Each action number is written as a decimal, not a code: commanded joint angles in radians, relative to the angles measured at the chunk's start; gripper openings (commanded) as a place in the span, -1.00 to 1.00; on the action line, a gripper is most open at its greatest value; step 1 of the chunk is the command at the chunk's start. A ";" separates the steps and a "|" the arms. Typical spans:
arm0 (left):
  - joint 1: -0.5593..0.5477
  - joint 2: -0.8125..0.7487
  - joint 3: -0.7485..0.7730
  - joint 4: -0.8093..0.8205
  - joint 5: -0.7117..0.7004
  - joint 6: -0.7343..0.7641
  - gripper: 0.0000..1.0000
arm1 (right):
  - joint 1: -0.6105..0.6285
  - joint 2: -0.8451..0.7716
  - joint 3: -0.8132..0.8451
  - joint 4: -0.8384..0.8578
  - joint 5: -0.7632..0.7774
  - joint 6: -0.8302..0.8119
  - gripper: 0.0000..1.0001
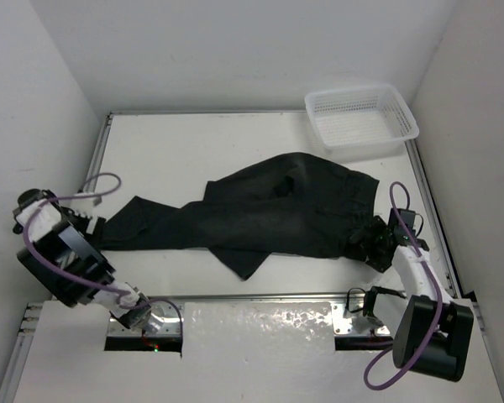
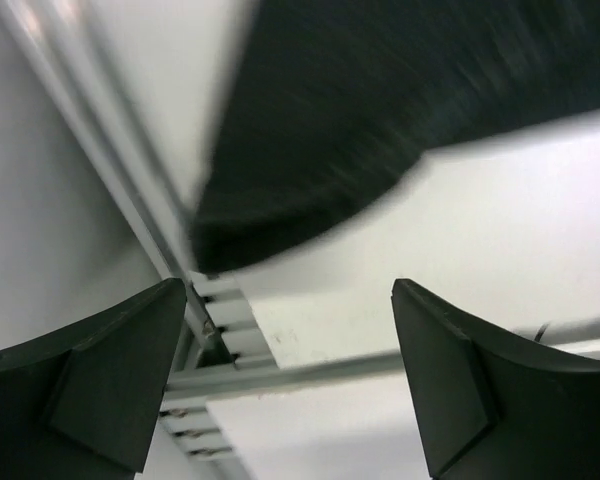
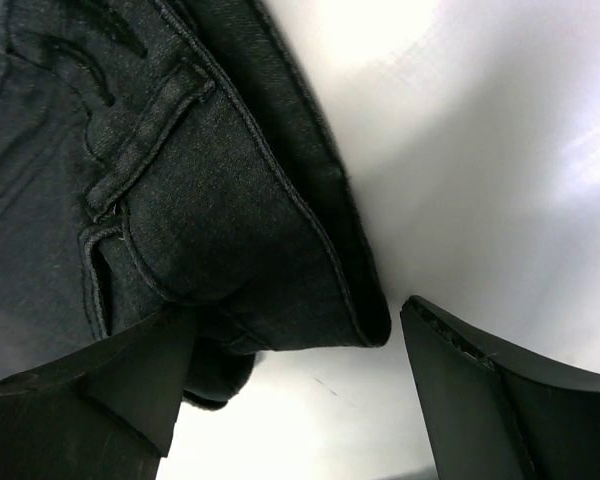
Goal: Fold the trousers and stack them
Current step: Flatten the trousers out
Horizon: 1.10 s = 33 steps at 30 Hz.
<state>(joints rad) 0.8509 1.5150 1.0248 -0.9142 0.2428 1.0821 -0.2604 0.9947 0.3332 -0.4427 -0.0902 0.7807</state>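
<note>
The black trousers (image 1: 269, 210) lie spread across the table, waistband to the right and one long leg stretching left. My left gripper (image 1: 94, 225) is at the end of that left leg. In the left wrist view it (image 2: 290, 385) is open and empty, with the blurred leg hem (image 2: 380, 110) just beyond its fingertips. My right gripper (image 1: 371, 239) is at the waistband's near right corner. In the right wrist view it (image 3: 295, 395) is open, and the waistband corner (image 3: 280, 250) with a belt loop lies just ahead of and between the fingers, not gripped.
A white plastic mesh basket (image 1: 361, 117) stands at the far right corner of the table. A metal rail (image 2: 310, 365) runs along the table's left and near edges. White walls close in on both sides.
</note>
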 commanded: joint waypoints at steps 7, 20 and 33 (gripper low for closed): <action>-0.127 -0.042 -0.150 0.325 -0.207 0.271 0.69 | 0.013 0.071 -0.023 0.062 0.009 -0.001 0.50; -0.150 0.083 -0.043 0.212 -0.089 0.098 -1.00 | 0.009 0.099 0.023 0.108 0.179 -0.050 -1.00; 0.142 0.439 0.628 -0.402 0.126 -0.239 -1.00 | -0.089 -0.054 0.239 -0.073 0.191 -0.123 -1.00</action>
<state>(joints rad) 0.9085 1.9305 1.6573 -1.2083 0.3550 0.8848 -0.3180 0.9771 0.5262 -0.4782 0.0544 0.6872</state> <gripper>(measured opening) 0.018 0.009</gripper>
